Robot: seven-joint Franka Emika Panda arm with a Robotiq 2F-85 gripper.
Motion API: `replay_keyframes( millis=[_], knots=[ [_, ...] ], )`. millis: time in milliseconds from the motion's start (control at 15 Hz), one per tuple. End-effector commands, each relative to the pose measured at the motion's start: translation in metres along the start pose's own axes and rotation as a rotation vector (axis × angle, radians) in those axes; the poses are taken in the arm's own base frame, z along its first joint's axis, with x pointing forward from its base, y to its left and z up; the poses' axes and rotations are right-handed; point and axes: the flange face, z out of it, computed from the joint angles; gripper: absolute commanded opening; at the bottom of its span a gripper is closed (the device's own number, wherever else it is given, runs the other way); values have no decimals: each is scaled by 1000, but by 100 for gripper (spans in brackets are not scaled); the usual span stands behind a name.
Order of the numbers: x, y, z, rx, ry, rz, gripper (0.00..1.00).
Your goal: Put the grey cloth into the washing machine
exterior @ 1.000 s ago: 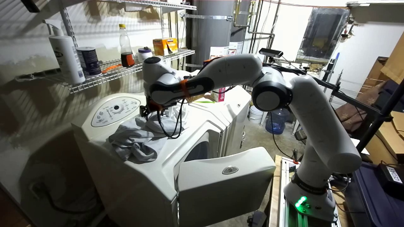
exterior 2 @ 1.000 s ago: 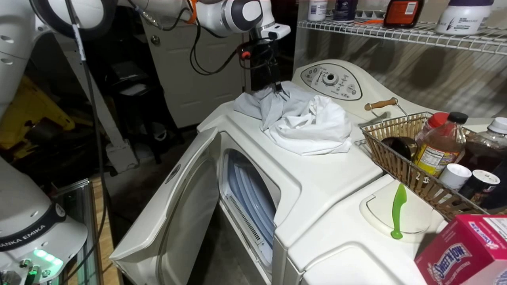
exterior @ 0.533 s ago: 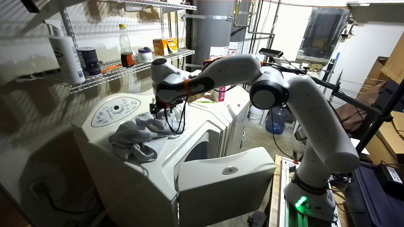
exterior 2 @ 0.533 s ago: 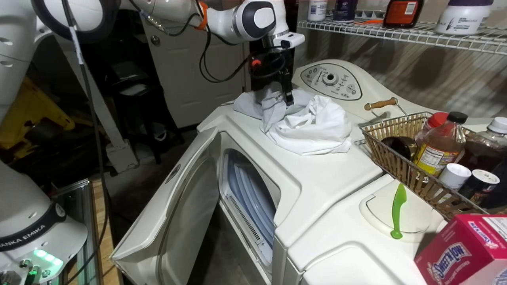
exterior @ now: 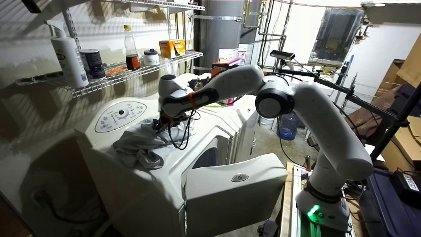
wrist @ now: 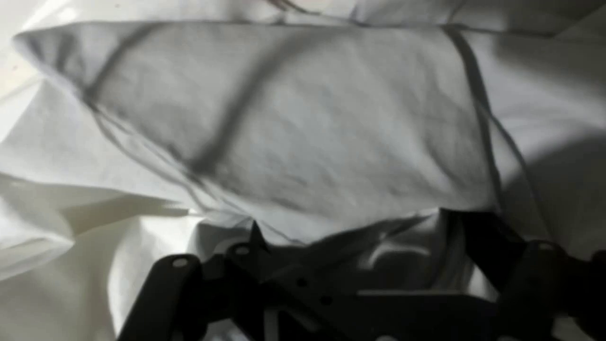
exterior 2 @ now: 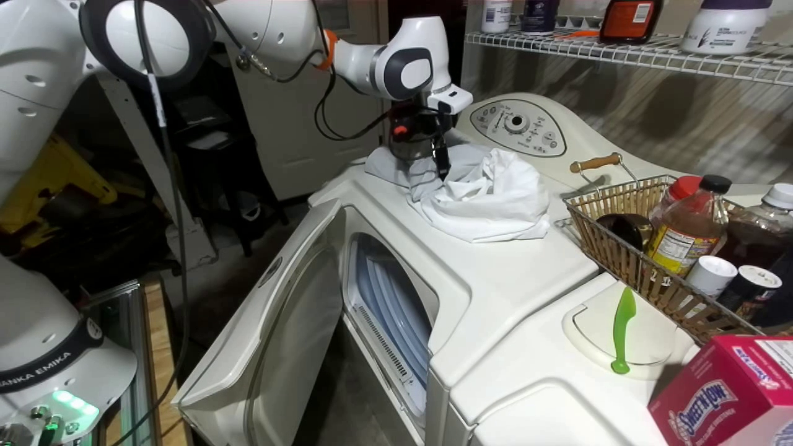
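One washing machine (exterior 2: 514, 260) bears the grey cloth (exterior: 141, 141) and, against it, the white cloth (exterior 2: 495, 204); with them so bunched, a deep pinch could drag both, while a shallow one might slip. The grey cloth lies under the gripper (wrist: 362, 225), whose jaws stand wide apart, gripping nothing.

The task cloth (exterior 2: 423, 176) and a second cloth (exterior 2: 486, 201) on the washing machine (exterior 2: 495, 272)
In an exterior view, from the task cloth: control panel (exterior 2: 531, 130) at two o'clock, second cloth touching at four, door (exterior 2: 272, 331) between seven and eight.
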Motion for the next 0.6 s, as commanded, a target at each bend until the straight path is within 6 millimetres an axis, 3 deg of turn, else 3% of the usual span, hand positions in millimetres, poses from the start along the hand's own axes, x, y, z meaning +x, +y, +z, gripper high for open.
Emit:
replay_keyframes(
  millis=[0, 333, 533],
  knots=[
    [-6, -19, -1, 148, -54, -8, 100],
    [-9, -43, -56, 304, -31, -64, 100],
    [-22, -62, -72, 307, -25, -141, 100]
  ],
)
